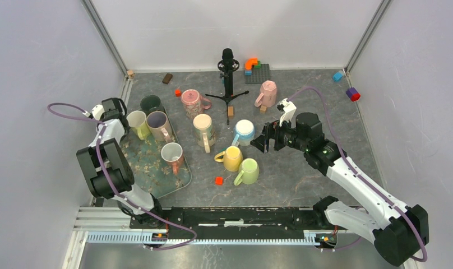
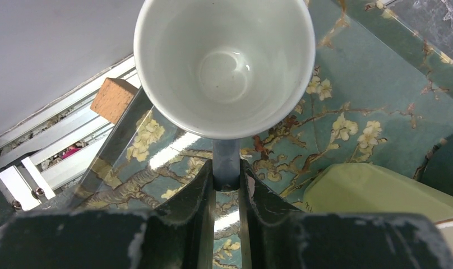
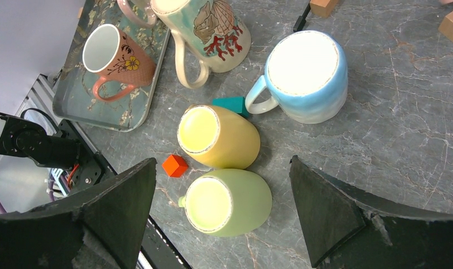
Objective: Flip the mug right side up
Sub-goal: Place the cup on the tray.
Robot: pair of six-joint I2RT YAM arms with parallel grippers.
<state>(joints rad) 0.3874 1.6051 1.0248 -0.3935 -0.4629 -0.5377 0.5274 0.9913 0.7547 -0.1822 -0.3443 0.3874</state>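
My left gripper (image 2: 226,174) is shut on the grey handle of a mug (image 2: 224,61) with a white inside. The mug stands mouth up over the back left corner of the floral tray (image 2: 381,95). In the top view my left gripper (image 1: 113,107) covers that mug. My right gripper (image 3: 223,162) is open and empty, hovering above upside-down mugs on the table: a light green mug (image 3: 227,202), a yellow mug (image 3: 216,137) and a blue mug (image 3: 308,75). In the top view the right gripper (image 1: 267,140) is right of the blue mug (image 1: 245,130).
The tray (image 1: 157,174) also holds a yellow-green mug (image 1: 137,120), a dark green mug (image 1: 151,103), a brown mug (image 1: 158,123) and an orange mug (image 1: 172,154). A seashell mug (image 1: 204,130), a red cube (image 1: 218,180), a microphone stand (image 1: 228,73) and two pink mugs (image 1: 266,94) stand on the table.
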